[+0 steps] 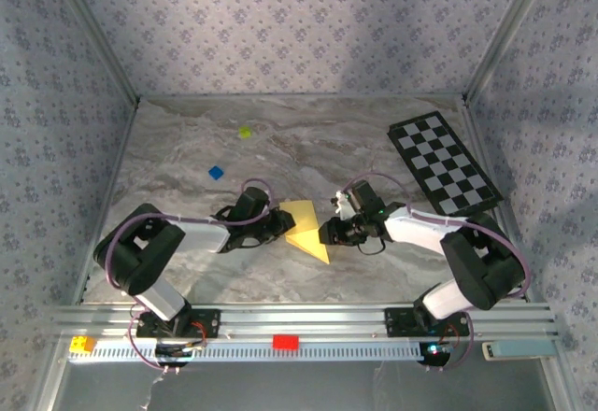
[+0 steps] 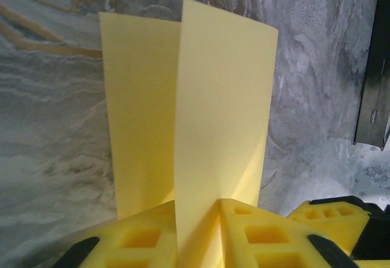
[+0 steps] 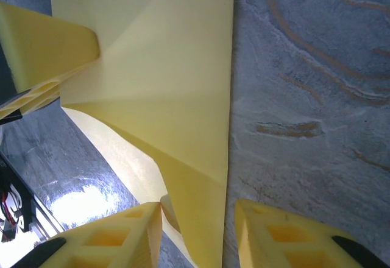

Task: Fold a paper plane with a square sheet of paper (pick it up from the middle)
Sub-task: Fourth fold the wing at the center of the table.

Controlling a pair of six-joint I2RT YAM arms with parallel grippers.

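The yellow sheet of paper (image 1: 304, 226) lies folded into a pointed wedge on the marble table, between the two grippers. My left gripper (image 1: 278, 224) comes at it from the left. In the left wrist view its yellow fingers (image 2: 146, 231) are closing on a raised fold of the sheet (image 2: 219, 109), which stands up between them. My right gripper (image 1: 327, 233) meets the sheet from the right. Its jaws (image 3: 198, 210) stand apart; a hanging flap of the sheet (image 3: 170, 67) passes between them, with a clear gap beside the right finger (image 3: 286, 231).
A black-and-white checkered board (image 1: 444, 163) lies at the back right. A small yellow-green block (image 1: 245, 133) and a blue block (image 1: 216, 172) sit behind the left arm. A red block (image 1: 285, 341) and a yellow block (image 1: 82, 343) rest on the front rail.
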